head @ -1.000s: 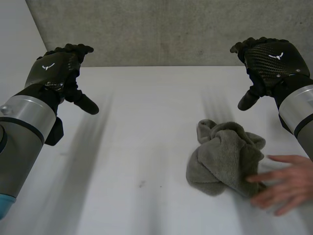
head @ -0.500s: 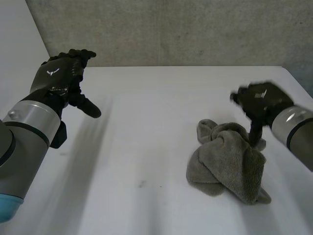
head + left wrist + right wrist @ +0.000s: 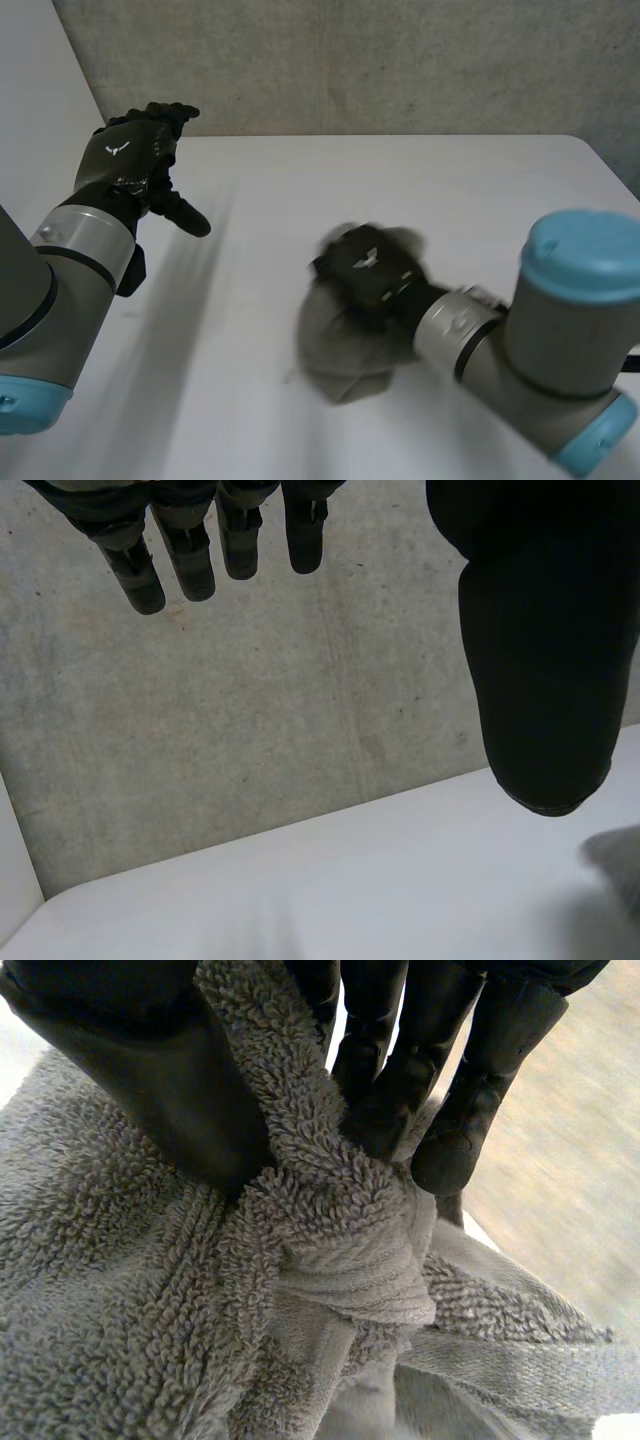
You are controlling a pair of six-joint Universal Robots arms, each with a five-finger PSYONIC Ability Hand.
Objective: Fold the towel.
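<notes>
Passage is free across the table point(image 3: 290, 170) between the raised left hand point(image 3: 132, 165) and the bunched towel point(image 3: 330, 350). The right hand point(image 3: 365, 265), clamped on the towel, blocks the middle. A concrete wall point(image 3: 350, 60) bounds the far edge.

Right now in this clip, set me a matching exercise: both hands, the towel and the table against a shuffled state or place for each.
1. left hand
2. right hand
3. towel
4. table

a. crumpled, mid-table
b. white, with the cloth lying on it
c. open, in the air, holding nothing
d. pinching grey terry between thumb and fingers

Pairs: 1-c, 2-d, 3-a, 4-b.
</notes>
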